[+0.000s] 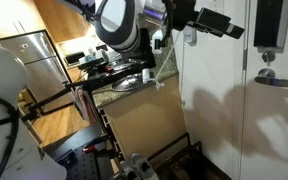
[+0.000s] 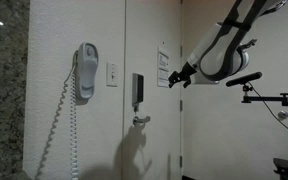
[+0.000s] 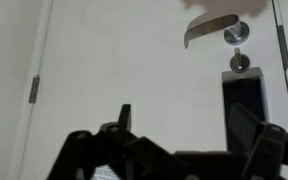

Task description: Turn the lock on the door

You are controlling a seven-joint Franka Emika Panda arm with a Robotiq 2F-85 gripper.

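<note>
Exterior view, left to right: phone [image 2: 86,72], switch [image 2: 111,73], then the door [image 2: 154,140]. The door bore the lock [image 2: 138,92], a tall black box, with the handle [image 2: 141,120] just below it. The gripper [image 2: 177,76] hung to the right of the lock, slightly higher and apart from the door, touching nothing.

Wrist view (inverted, so the handle [image 3: 209,28] appeared on top): the fingers [image 3: 124,120] stood well apart with nothing between them. The knob [image 3: 240,62] sat at the end of the lock [image 3: 246,100] nearest the handle. Both lay right of the gripper [image 3: 182,112] midline, close to the right-hand finger.

Step judged in hand: the approach, with the knob not yet reached. To do it well, the gripper probably needed three moves:
- a sideways shift until the knob was centred between the fingers;
- a drop to the lock's lower end rather than the box face;
- a straight advance, square to the door.

The fingers should close on the knob alone, and the wrist should turn about the knob's own axis. The knob looked small and smooth, so an off-centre grip could slip. The handle sat just beside it, so a finger could catch it.
</note>
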